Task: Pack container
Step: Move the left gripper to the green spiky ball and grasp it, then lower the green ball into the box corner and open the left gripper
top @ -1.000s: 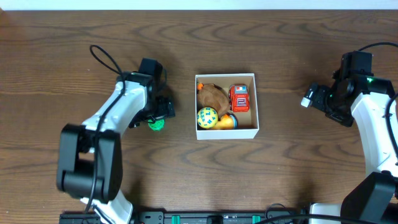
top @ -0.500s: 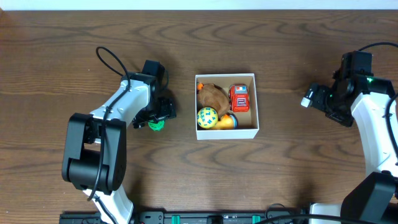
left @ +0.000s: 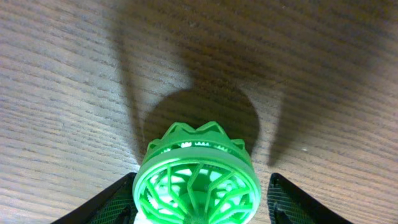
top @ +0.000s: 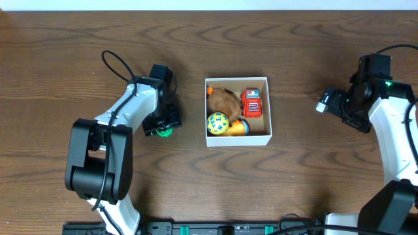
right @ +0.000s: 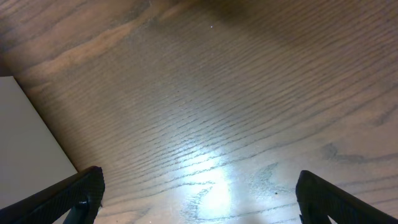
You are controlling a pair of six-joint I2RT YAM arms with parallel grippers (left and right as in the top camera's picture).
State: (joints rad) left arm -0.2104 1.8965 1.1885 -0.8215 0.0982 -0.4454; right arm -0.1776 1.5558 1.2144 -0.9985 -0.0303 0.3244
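The container [top: 238, 139] is a small white box with a tan inside, at the table's middle. It holds a brown toy [top: 223, 100], a red car [top: 251, 103], a yellow-green ball [top: 217, 123] and an orange toy [top: 238, 128]. A green spoked toy [top: 164, 133] lies on the table left of the container. My left gripper [top: 162, 124] is down over it. In the left wrist view the green toy [left: 196, 180] sits between the open fingers [left: 200, 199], with a small gap on the right side. My right gripper [top: 326, 102] is open and empty, right of the container.
The right wrist view shows bare wood between the fingers [right: 199, 199] and a white wall of the container [right: 25, 143] at the left edge. A black cable [top: 114, 62] loops off the left arm.
My left gripper has moved slightly down, settling over the green toy. The right arm has not moved.
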